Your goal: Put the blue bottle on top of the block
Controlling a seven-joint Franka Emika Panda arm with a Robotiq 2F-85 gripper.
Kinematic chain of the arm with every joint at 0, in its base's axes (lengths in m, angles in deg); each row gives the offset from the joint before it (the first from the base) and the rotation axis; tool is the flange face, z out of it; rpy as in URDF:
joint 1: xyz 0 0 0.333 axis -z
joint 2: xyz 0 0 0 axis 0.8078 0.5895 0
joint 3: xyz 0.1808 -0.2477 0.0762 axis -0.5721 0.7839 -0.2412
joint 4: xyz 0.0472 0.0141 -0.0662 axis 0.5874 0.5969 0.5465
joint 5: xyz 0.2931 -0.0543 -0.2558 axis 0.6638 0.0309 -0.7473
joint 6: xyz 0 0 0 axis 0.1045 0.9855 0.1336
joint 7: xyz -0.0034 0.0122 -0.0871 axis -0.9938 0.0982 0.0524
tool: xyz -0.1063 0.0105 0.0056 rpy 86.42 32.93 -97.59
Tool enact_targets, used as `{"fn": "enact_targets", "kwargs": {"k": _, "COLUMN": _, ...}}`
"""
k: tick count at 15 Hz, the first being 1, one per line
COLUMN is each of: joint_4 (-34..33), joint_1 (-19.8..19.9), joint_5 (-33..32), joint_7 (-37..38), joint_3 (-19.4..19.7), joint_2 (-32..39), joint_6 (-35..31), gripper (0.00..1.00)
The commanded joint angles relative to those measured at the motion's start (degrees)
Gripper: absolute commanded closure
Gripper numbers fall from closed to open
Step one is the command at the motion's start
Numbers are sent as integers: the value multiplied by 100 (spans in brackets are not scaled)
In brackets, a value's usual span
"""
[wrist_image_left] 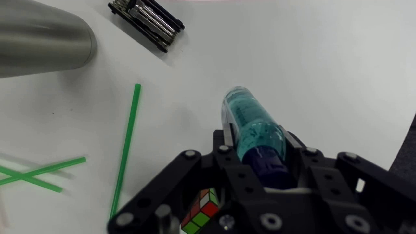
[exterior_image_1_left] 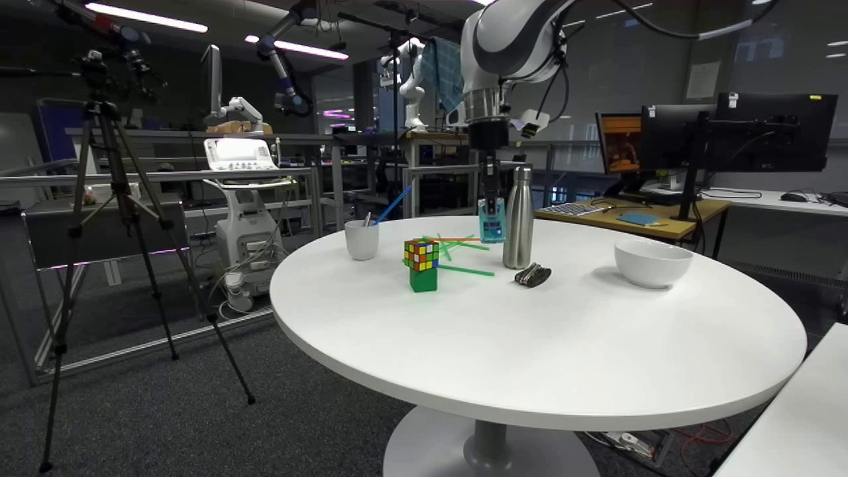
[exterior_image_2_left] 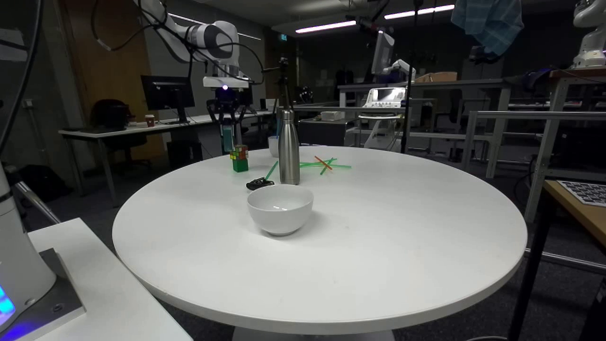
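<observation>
Holding blue bottle [wrist_image_left: 254, 125] clear of table [exterior_image_1_left: 530, 358] in gripper [wrist_image_left: 260, 136], with both jaws closed on opposite flanks. Gripped high, near the shoulder, with dark cap [wrist_image_left: 265, 162] tucked toward the palm and base downward; presumably chosen so as to leave the foot free for setting down upright. Hanging roughly vertical in both exterior views.

Noted puzzle cube [exterior_image_1_left: 422, 255] at 8 o'clock from bottle in an exterior view, stacked on green block [exterior_image_1_left: 424, 279]. Read together as the task's block; likely stacked to serve as a pedestal, so demanding release well above tabletop level. Found cube at 7 o'clock from bottle in wrist view, partly masked by gripper, hence not yet underneath. Unable to judge clearance between base and cube top.

Logged steel flask [wrist_image_left: 42, 39] near 10 o'clock and black multi-tool [wrist_image_left: 146, 24] between 10 and 11 in wrist view, well off the wanted direction. Would shift toward 7, then lower slowly. Expect little tolerance for tilt on so small a top; would open only after full seating of base.
</observation>
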Motion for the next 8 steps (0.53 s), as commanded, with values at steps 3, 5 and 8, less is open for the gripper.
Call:
{"fn": "enact_targets", "kwargs": {"k": 3, "joint_4": -1012, "joint_1": -140, "joint_5": -343, "joint_7": 233, "joint_3": -48, "joint_2": 506, "joint_6": 726, "gripper": 90}}
{"fn": "enact_targets", "kwargs": {"k": 5, "joint_4": -1261, "joint_1": -159, "joint_5": -370, "joint_7": 198, "joint_3": -65, "joint_2": 653, "joint_6": 841, "gripper": 90}}
{"fn": "enact_targets", "kwargs": {"k": 8, "joint_4": -1575, "joint_1": -174, "joint_5": -401, "joint_7": 158, "joint_3": -92, "joint_2": 832, "joint_6": 830, "gripper": 90}}
